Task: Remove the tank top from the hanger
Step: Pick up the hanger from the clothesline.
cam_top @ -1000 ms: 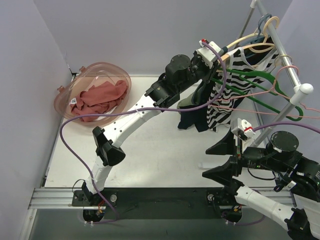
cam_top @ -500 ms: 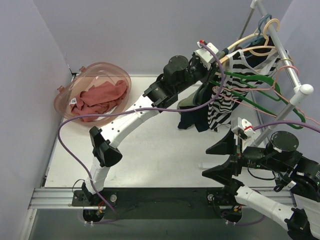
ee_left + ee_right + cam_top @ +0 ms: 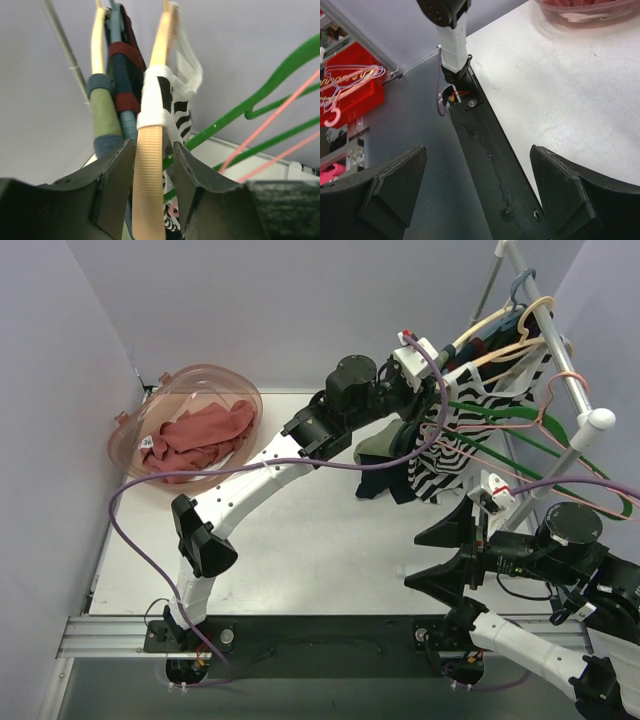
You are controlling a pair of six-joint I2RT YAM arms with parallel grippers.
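A black-and-white striped tank top [image 3: 445, 455] hangs on a tan hanger [image 3: 490, 325] on the clothes rail [image 3: 565, 370] at the back right. My left gripper [image 3: 440, 358] is raised to the rail and partly open around that hanger's ribbed arm [image 3: 149, 175]. The top's white strap [image 3: 159, 95] wraps the hanger just above my fingers. My right gripper [image 3: 415, 562] is open and empty, low over the table's near right side; its wrist view [image 3: 477, 165] shows the black base rail and table.
Green [image 3: 500, 415] and pink [image 3: 530, 460] hangers and dark garments [image 3: 385, 475] crowd the same rail. A pink basket [image 3: 250, 400] with a red cloth [image 3: 195, 435] sits at the back left. A red bin [image 3: 350, 80] of hangers stands off the table.
My left gripper has barely moved. The striped top and neighbouring hangers have swung along the rail. The right arm has barely moved.
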